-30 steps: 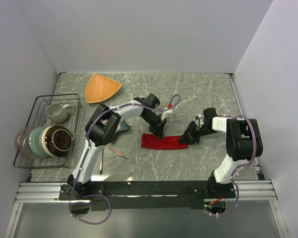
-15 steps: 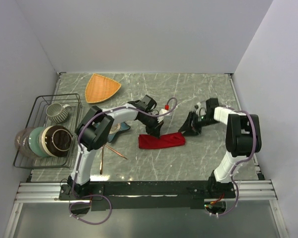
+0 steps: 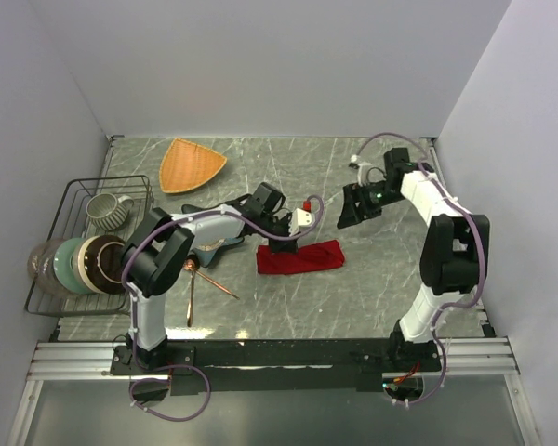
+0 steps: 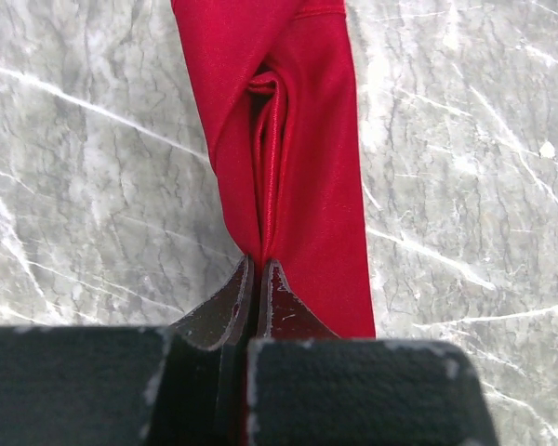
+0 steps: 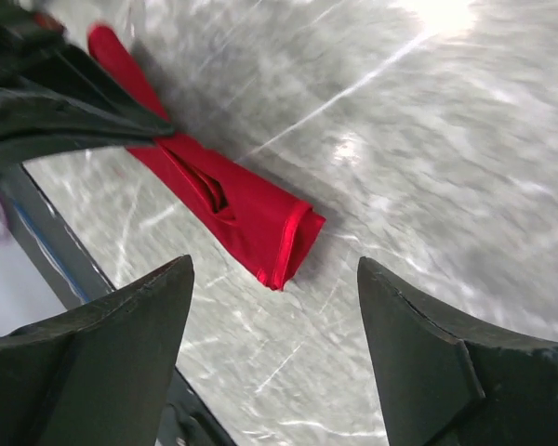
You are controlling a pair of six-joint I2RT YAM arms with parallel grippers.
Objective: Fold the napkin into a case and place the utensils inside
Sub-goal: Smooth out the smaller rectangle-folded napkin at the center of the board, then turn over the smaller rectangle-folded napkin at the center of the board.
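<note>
**Right arm backs off the folded napkin**

Since a second ago the right gripper (image 5: 274, 265) has let go of the cloth's right end and risen toward the far right of the table. Its jaws now stand wide with nothing between them. The left gripper (image 4: 258, 279) has stayed low at the other end, jaws pressed together on the edge of the napkin (image 3: 302, 257).

That red cloth lies flat on the marble table (image 3: 381, 297) mid-scene, already a narrow, long strip. The left wrist view shows a layered seam running down its middle.

The folding step looks nearly done; what remains is loading. The utensils (image 3: 190, 297) lie on the bare marble near the left arm's base, well apart from the case and just in front of the blue dish (image 3: 225, 243).

The next move probably calls for the left jaws to release without dragging the fold open, then for one arm to pinch a thin handle off the hard surface. The other arm would likely hold the pocket's mouth open.
</note>
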